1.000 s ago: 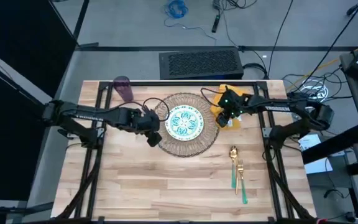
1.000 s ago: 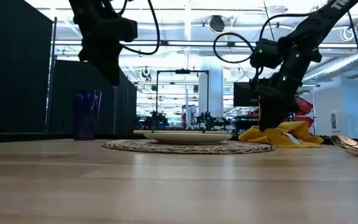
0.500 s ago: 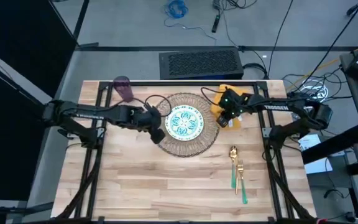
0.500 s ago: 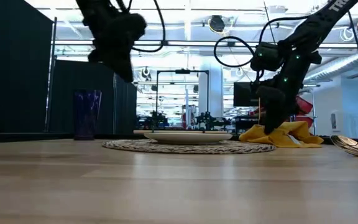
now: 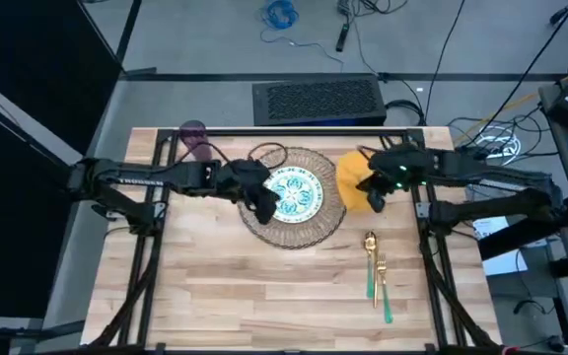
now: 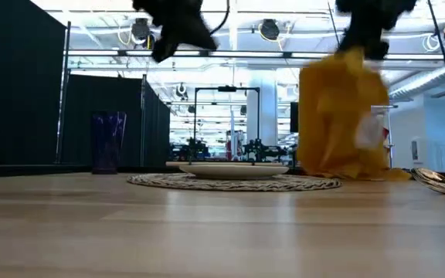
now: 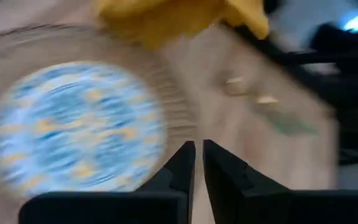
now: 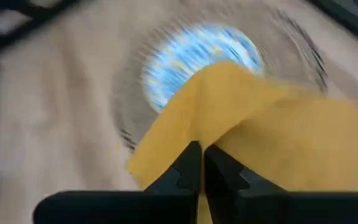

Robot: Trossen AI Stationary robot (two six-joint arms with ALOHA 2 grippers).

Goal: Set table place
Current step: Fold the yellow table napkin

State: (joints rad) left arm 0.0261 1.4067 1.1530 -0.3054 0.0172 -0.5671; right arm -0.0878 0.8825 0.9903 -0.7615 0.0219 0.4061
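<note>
**Napkin lifted and hanging limp from the right end effector**

Nearest me on the bench (image 5: 215, 296) lie the gold fork (image 5: 382, 286) and spoon (image 5: 371, 258) with teal handles, side by side, well clear of both arms. I judge them stiff, light and slippery; I would take each across the narrow handle.

Further in, the woven straw mat (image 5: 316, 232) carries the teal-patterned plate (image 5: 294, 194) at its middle. The plate looks rigid and breakable, so I would leave it seated.

My left end effector (image 5: 265, 206) hovers over the near-left part of the plate, fingers nearly together and holding nothing.

Just right of the mat, my right end effector (image 5: 374, 196) is pinched shut on the mustard-yellow napkin (image 6: 338, 116), gripping it at an upper fold. The cloth hangs in a loose drape, its lower edge about at the bench surface. I judge it soft and light, likely to swing and bunch; a second pinch at a free corner would help spread it.

Farthest back, the purple cup (image 5: 196, 139) stands upright near the far-left corner.
</note>
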